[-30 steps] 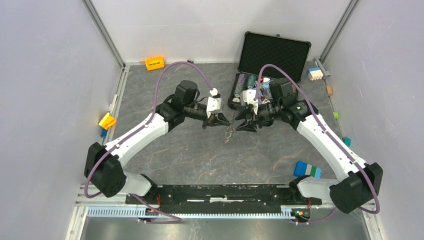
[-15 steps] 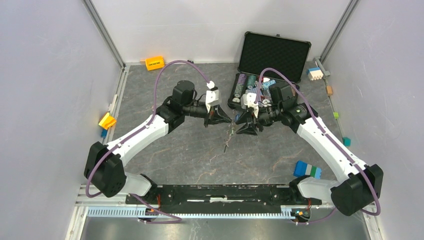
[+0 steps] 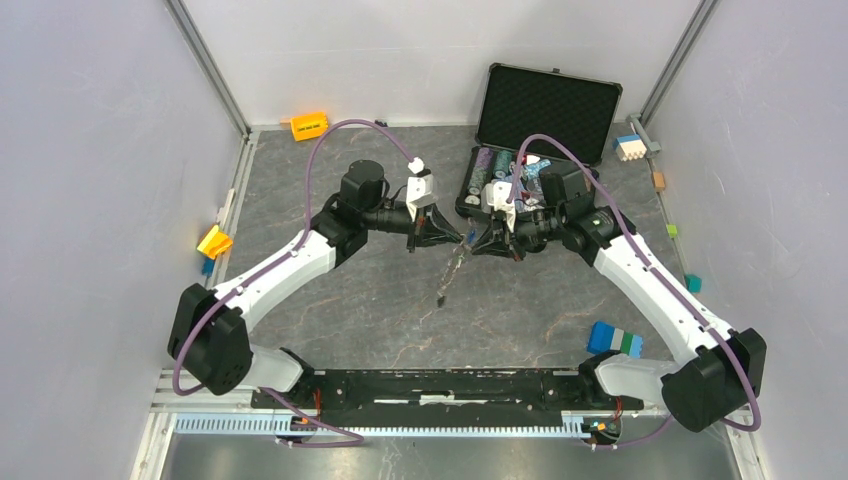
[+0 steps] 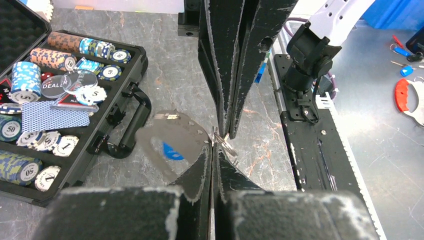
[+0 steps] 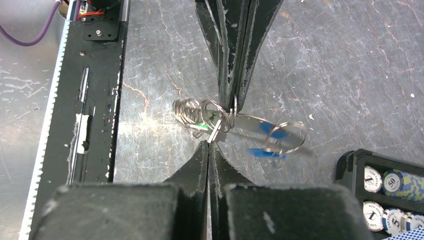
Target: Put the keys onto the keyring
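Observation:
Both grippers meet tip to tip above the middle of the table. My left gripper [image 3: 447,239] [image 4: 212,146] is shut on the keyring, pinching a small ring of it [image 5: 231,111]. From that bunch a round silver loop [image 5: 286,136], a flat shiny plate [image 5: 252,122], wire coils [image 5: 187,110] and a green tag [image 5: 202,125] stick out. The chain [image 3: 449,272] hangs down to a dark fob [image 3: 440,300]. Opposite it, my right gripper [image 3: 477,245] [image 5: 208,143] is shut on a small thin silver ring [image 5: 215,133] at the edge of the bunch.
An open black case [image 3: 545,105] of poker chips [image 4: 30,65] lies just behind the grippers. An orange block [image 3: 309,126], a yellow block [image 3: 214,242], a blue and green block [image 3: 614,339] and a white block [image 3: 629,147] sit near the walls. The black base rail [image 3: 430,385] runs along the near edge.
My right gripper has gone from open to shut. The left gripper has shifted slightly back, and the chain now hangs lower and straighter.

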You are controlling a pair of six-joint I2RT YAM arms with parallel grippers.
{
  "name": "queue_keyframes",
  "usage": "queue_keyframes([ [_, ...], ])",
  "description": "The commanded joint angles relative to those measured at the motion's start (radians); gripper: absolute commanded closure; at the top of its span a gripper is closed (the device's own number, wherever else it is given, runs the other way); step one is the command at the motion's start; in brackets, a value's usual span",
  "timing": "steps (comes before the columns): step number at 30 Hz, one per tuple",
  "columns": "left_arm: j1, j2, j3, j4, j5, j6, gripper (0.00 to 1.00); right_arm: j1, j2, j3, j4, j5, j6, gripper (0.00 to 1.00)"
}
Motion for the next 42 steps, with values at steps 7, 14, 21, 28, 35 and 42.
queue_keyframes([
  [7,0.014,-0.048,-0.011,0.086,0.104,-0.016,0.98,-0.001,0.007,0.019,-0.040,0.038,-0.056,1.00],
  [14,0.015,-0.045,-0.028,0.163,0.124,-0.082,0.98,0.000,0.017,0.016,-0.057,0.040,-0.081,1.00],
  [21,0.033,-0.048,-0.025,0.157,0.129,-0.066,0.98,0.000,0.024,0.021,-0.095,0.102,-0.125,1.00],
  [28,0.035,-0.052,-0.001,0.005,0.107,0.070,0.98,0.000,0.017,0.065,-0.115,0.132,-0.126,1.00],
  [35,0.035,-0.049,-0.008,0.058,0.109,0.012,0.98,-0.001,-0.004,0.004,-0.063,0.020,-0.099,0.64],
  [42,0.035,-0.048,-0.014,0.082,0.113,-0.012,0.98,0.007,0.018,-0.017,0.010,-0.040,-0.057,0.52],
])
